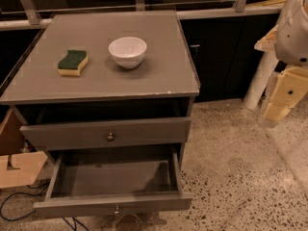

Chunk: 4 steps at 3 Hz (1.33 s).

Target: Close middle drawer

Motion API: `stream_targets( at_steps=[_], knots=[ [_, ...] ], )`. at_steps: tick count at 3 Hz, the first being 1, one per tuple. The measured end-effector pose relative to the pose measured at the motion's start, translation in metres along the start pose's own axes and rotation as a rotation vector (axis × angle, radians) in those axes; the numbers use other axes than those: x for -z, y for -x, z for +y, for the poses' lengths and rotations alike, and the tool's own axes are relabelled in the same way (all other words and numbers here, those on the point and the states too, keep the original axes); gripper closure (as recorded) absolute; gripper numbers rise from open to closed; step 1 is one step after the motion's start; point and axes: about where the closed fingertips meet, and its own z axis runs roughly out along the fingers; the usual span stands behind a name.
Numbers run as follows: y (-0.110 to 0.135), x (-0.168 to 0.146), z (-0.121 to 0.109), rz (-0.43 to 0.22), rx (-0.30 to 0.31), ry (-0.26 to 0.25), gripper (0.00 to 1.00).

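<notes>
The middle drawer (113,179) of the grey cabinet is pulled far out. Its bare grey inside shows, and a tiny metal knob (116,210) sits at the centre of its flat front panel. Above it, another grey drawer front (106,131) with a larger round dark knob (110,136) stands slightly out from the cabinet. My gripper (278,110), cream-coloured, hangs at the right edge of the view. It is well to the right of the cabinet, above the floor, and touches nothing.
On the cabinet top (159,76) sit a white bowl (127,52) and a green-and-yellow sponge (73,62). A cardboard box (17,170) and cables (12,211) lie on the floor at the left. Speckled floor (231,177) lies to the right, and a white post (257,85) stands behind my arm.
</notes>
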Motion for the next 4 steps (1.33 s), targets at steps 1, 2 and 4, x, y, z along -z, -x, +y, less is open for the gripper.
stream_targets(
  at_steps=[1,2,4],
  knots=[
    [0.0,0.0,0.0,0.0,0.0,0.0,0.31],
    [0.0,0.0,0.0,0.0,0.0,0.0,0.54],
    [0.0,0.0,0.0,0.0,0.0,0.0,1.0]
  ],
)
